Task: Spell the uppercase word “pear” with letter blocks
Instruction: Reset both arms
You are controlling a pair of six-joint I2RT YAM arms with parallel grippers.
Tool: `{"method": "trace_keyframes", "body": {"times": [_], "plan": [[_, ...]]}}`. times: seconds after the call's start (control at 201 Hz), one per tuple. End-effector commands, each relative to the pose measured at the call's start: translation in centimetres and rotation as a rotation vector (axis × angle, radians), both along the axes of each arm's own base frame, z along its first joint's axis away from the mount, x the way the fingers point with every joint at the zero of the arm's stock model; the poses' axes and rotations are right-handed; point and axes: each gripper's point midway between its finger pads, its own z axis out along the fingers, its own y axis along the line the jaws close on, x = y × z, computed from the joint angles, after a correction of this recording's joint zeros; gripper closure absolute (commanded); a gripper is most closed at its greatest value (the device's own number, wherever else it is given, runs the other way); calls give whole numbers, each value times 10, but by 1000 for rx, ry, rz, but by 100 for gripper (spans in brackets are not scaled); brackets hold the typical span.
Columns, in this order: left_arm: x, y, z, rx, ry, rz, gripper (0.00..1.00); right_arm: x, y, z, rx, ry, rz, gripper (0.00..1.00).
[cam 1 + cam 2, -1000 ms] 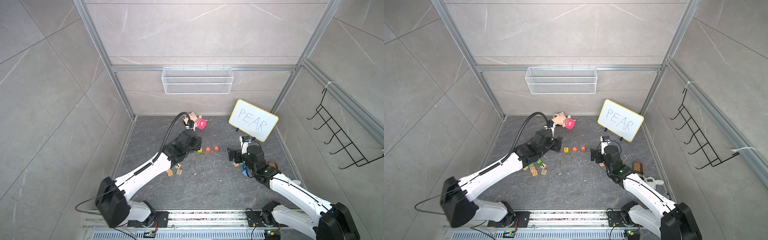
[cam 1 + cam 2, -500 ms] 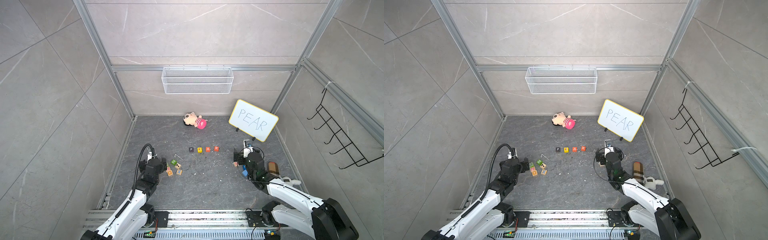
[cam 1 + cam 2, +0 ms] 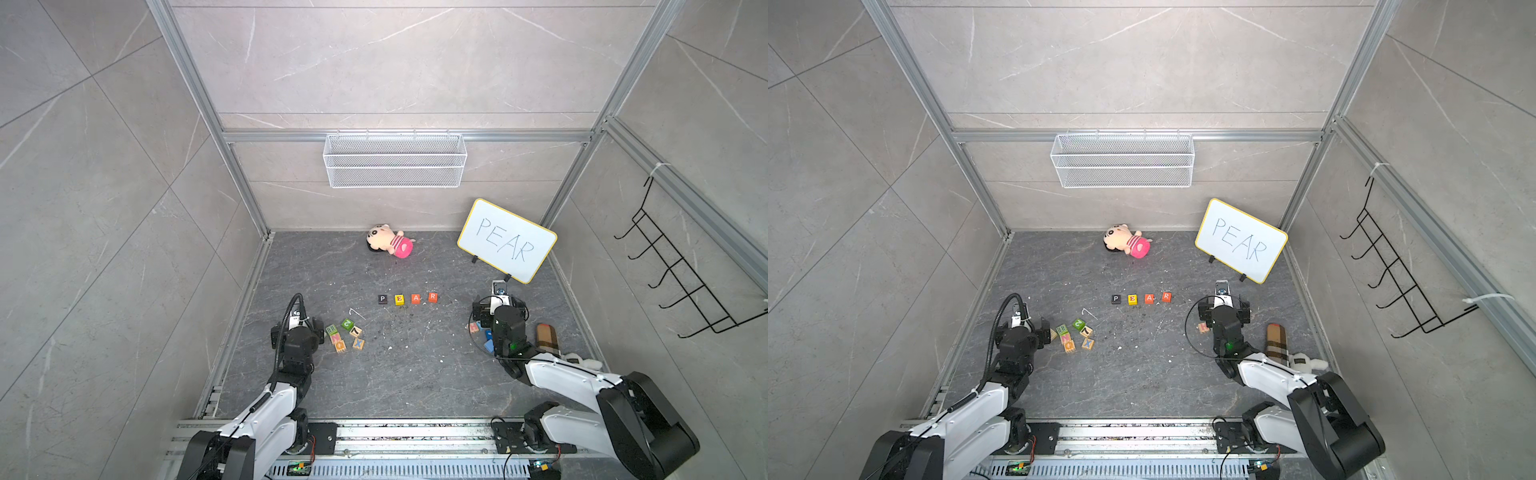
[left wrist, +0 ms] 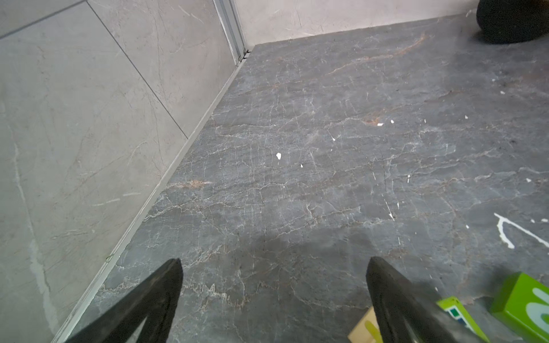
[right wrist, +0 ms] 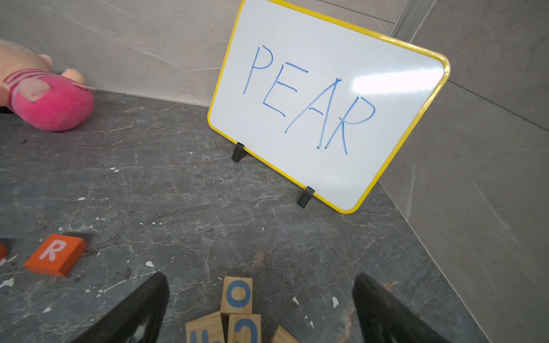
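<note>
Letter blocks [image 3: 399, 299]: 4 in row, P-E-A-R; L gripper [image 4: 273, 261] & R gripper [image 5: 260, 275] both spread, empty.

Bright, even overhead light fills both top views, where the wide lens splays the metal post [image 3: 204, 104] outward. Glare streaks the whiteboard [image 5: 326, 104] in the right wrist view; the left end effector [image 4: 274, 260] throws a soft shadow on the worktop [image 4: 326, 148], beside a blurred green block [image 4: 523, 306].
</note>
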Motion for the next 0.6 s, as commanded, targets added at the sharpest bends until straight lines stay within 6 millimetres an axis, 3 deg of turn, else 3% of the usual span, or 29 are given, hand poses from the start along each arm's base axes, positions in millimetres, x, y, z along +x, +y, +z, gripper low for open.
{"method": "trace_keyframes", "body": {"times": [0.0, 0.229, 0.388, 0.593], "plan": [[18, -7, 31, -38, -159, -70, 1, 9, -11, 7, 13, -54, -34, 1], [43, -21, 29, -68, -176, -185, 1, 16, -25, -7, 84, -25, -28, 1], [56, -25, 16, -92, -167, -225, 1, 19, -34, -18, 110, -60, -44, 1], [60, -39, 0, -88, -141, -316, 1, 22, -26, -24, 121, -43, 20, 1]]}}
